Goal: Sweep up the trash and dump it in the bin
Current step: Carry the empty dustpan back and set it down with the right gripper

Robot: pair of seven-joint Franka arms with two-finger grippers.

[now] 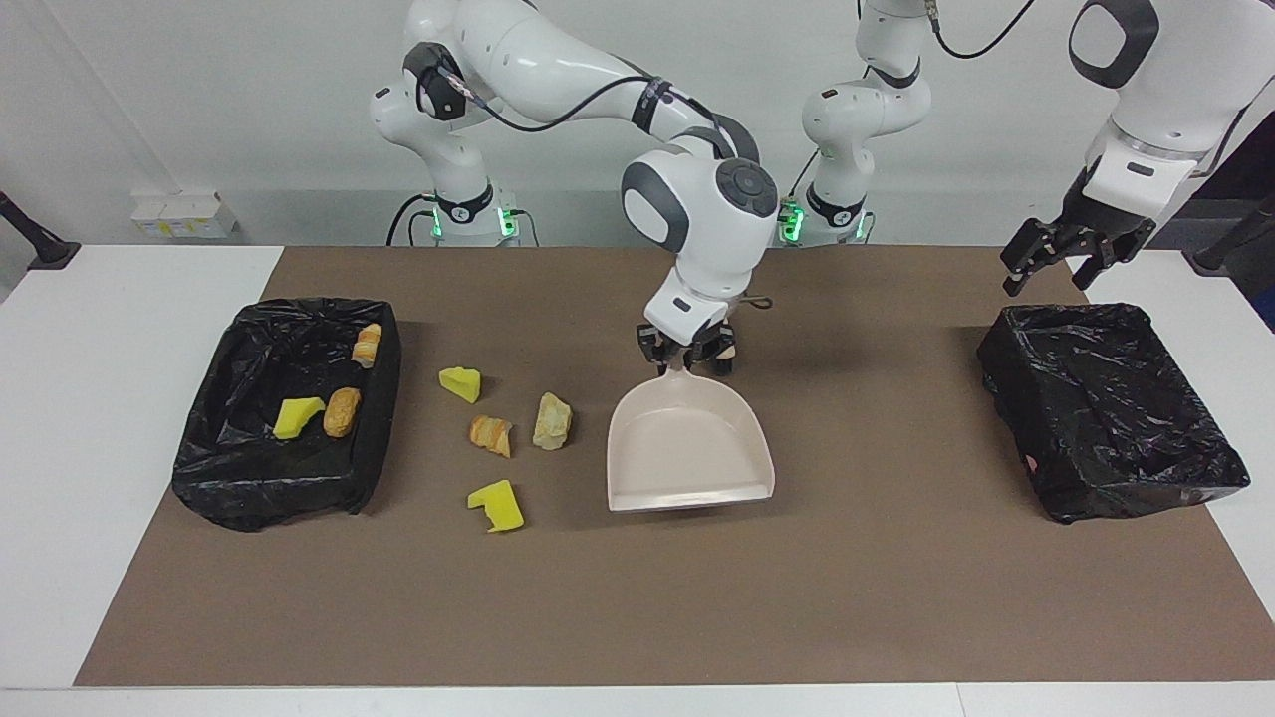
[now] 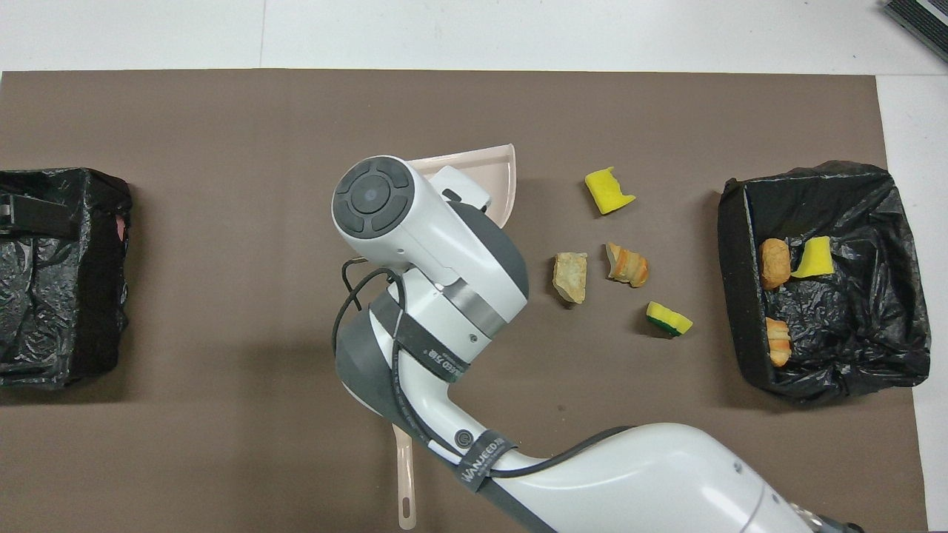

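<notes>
Three scraps of trash (image 1: 342, 411) already lie in the black bin (image 1: 214, 478) at the right arm's end of the bench (image 1: 120, 418); four (image 1: 495, 435) wait on the brown mat (image 1: 896, 597) beside it. The right pincer (image 1: 685, 356) is clenched on the dustpan (image 1: 689, 448) (held empty). The left pincer (image 1: 1061, 256), released, waits over the second bin (image 1: 1116, 408). A white wall stands at the robots' end.

Seven trash scraps (image 1: 493, 435): three in the bin (image 1: 261, 483) (right arm's end), four beside it.
</notes>
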